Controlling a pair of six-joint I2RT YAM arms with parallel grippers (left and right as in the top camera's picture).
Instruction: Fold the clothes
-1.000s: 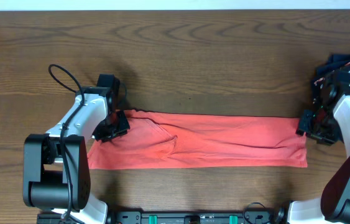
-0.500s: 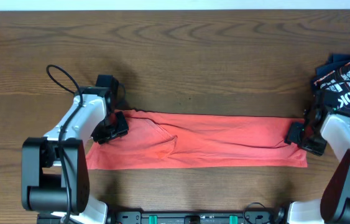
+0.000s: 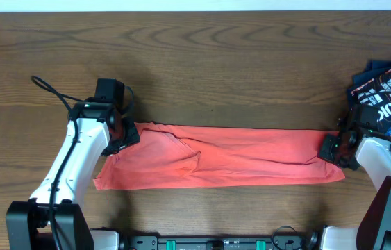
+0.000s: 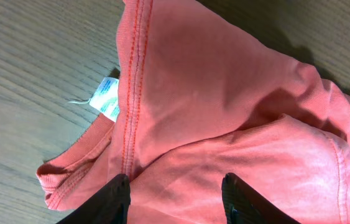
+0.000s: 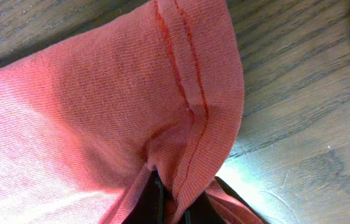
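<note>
Across the front half of the wooden table (image 3: pixel 216 62): red-orange T-shirt (image 3: pixel 230 165), lying flat as one long narrow band, close to the dark navy garment (image 3: pixel 389 97) with white lettering at the far right edge. Seems folded lengthwise already, with the sides turned in over the middle, so counts by my judgement as roughly half done. Remains to fold the band across, end toward end, and to smooth the small wrinkle left of the middle. Runs with its long axis from left to right, parallel to the front edge of the table. Points with the neck end to the left, judging from the ribbed collar (image 4: pixel 69 177) and the small white neck tag (image 4: pixel 105 98) in the left wrist view. Ends at the right in a double-stitched hem (image 5: pixel 187 93), probably the bottom one. At the left end, left gripper (image 3: pixel 127 135), with fingers (image 4: pixel 115 199) spread apart over the cloth just beside the collar, pinching nothing. At the right end, right gripper (image 3: pixel 333 147), with fingers pressed together on a small tuck of the hem. Shows no chest lettering in any view, so impossible to tell the upper face.
</note>
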